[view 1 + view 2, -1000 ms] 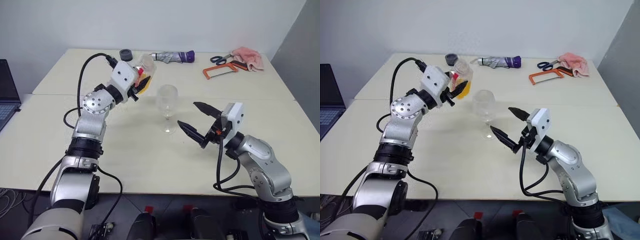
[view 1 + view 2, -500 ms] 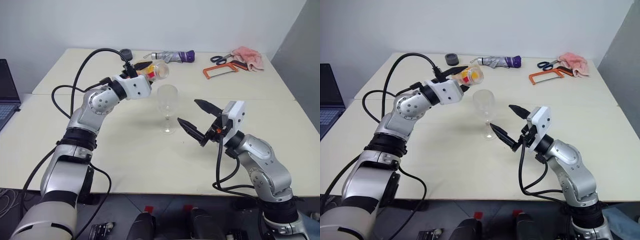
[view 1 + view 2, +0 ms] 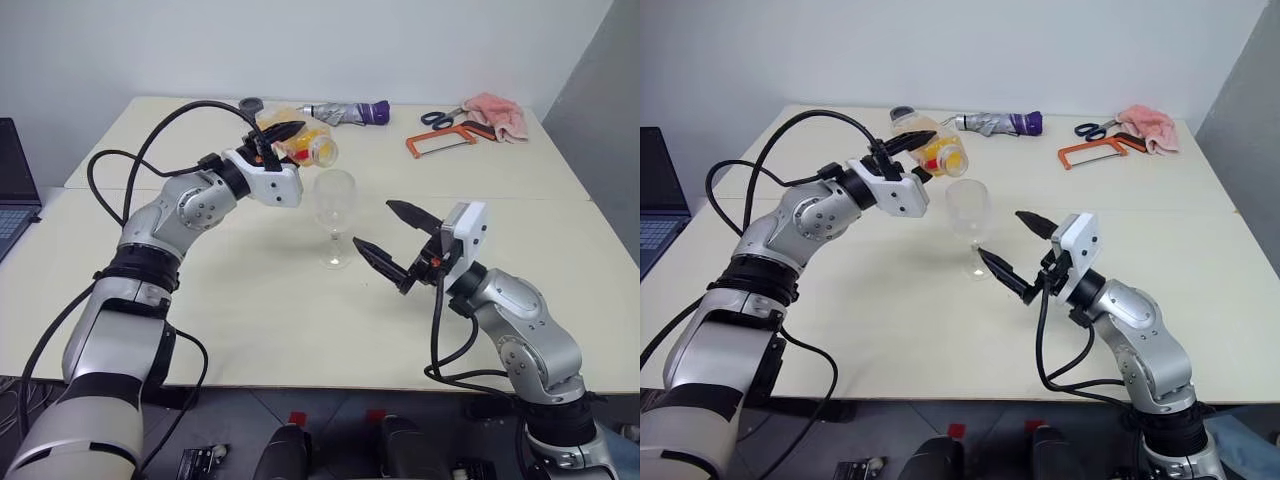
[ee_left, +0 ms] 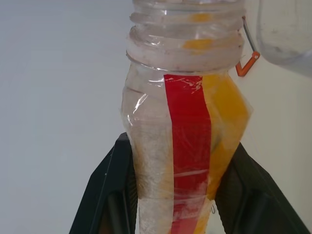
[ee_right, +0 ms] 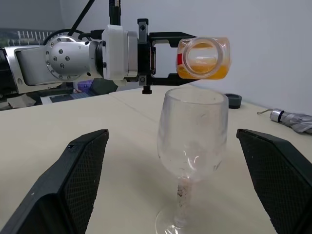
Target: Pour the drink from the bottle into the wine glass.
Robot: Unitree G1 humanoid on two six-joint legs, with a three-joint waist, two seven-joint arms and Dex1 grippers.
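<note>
My left gripper (image 3: 290, 140) is shut on the bottle (image 3: 305, 146), which lies tipped on its side with no cap on. Its open mouth sits just above the rim of the wine glass (image 3: 334, 205). The orange drink (image 4: 226, 112) pools along the bottle's lower side beside the red label strip. In the left wrist view the black fingers (image 4: 105, 195) squeeze the bottle (image 4: 185, 146) from both sides. The wine glass (image 5: 192, 126) stands upright on the table and its bowl looks empty. My right gripper (image 3: 374, 225) is open, just right of the glass's stem, touching nothing.
Along the table's far edge lie a folded umbrella (image 3: 345, 113), a grey tape roll (image 3: 251, 104), scissors (image 3: 440, 118), an orange hacksaw (image 3: 440, 143) and a pink cloth (image 3: 495, 113). A laptop (image 3: 15, 185) sits at the far left.
My left wrist has rolled, and the bottle went from nearly upright to lying on its side with its mouth over the glass. The right arm and the glass have not moved.
</note>
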